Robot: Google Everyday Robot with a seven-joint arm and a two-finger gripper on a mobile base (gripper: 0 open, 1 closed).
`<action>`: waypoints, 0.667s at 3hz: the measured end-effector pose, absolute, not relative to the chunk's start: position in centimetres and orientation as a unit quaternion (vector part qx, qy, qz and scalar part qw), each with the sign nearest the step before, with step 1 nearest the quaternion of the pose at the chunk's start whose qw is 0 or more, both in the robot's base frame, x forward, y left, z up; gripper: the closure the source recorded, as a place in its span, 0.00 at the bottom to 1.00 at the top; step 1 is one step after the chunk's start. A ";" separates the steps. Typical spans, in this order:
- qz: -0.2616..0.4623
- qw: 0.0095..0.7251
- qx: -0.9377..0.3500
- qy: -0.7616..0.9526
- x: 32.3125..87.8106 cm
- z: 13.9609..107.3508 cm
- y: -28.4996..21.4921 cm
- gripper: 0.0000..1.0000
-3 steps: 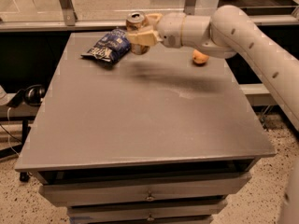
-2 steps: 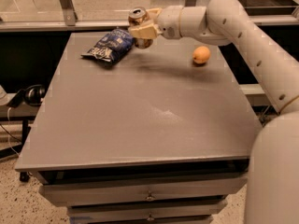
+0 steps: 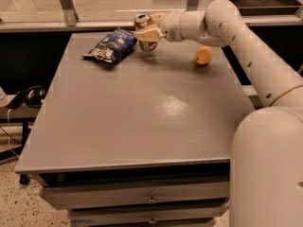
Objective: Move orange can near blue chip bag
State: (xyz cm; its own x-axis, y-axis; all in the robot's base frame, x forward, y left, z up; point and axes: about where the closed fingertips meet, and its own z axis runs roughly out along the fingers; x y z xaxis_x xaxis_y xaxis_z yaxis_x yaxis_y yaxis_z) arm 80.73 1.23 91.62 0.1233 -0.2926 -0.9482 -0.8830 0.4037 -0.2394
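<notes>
The orange can shows its silver top at the table's far edge, tilted and held between the fingers of my gripper. The gripper is shut on the can and reaches in from the right. The can's middle is mostly hidden by the fingers, and I cannot tell whether it touches the table. The blue chip bag lies flat just left of the gripper, a short gap from the can.
A small round orange fruit lies on the grey table to the right, under my forearm. My arm crosses the right side. Drawers are at the table's front. A glass wall stands behind.
The gripper has kept hold of the can and stayed beside the bag, shifting only slightly. My arm's near part has swung into the lower right.
</notes>
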 end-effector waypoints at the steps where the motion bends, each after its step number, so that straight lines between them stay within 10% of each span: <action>1: 0.262 0.577 -0.471 0.614 81.6 91.0 1.8 0.81; 2: 0.260 0.578 -0.468 0.616 81.8 90.7 1.4 0.59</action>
State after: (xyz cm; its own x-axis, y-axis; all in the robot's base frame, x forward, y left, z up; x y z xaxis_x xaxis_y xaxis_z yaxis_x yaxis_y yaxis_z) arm 81.85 1.41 90.66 0.1069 -0.2763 -0.9551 -0.8768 0.4268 -0.2216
